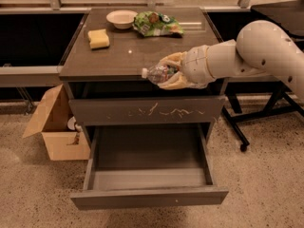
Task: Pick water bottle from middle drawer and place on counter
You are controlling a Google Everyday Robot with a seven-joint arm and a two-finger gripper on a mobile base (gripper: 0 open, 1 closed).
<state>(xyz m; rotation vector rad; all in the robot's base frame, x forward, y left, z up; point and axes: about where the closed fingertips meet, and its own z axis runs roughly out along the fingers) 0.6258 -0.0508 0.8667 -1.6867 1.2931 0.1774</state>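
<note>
My gripper (167, 73) is shut on the water bottle (156, 73), a small clear bottle with a white cap pointing left. It holds the bottle lying sideways just above the front edge of the counter (123, 51), right of centre. The white arm reaches in from the right. The middle drawer (149, 196) stands pulled out below, and its shallow box shows nothing inside. Above it is the shut drawer front with pale scratches (147, 112).
On the counter sit a yellow sponge (98, 38) at the left, a white bowl (121, 18) at the back and a green snack bag (157, 23) beside it. An open cardboard box (57, 127) stands on the floor to the left. Black chair legs (247, 127) stand at the right.
</note>
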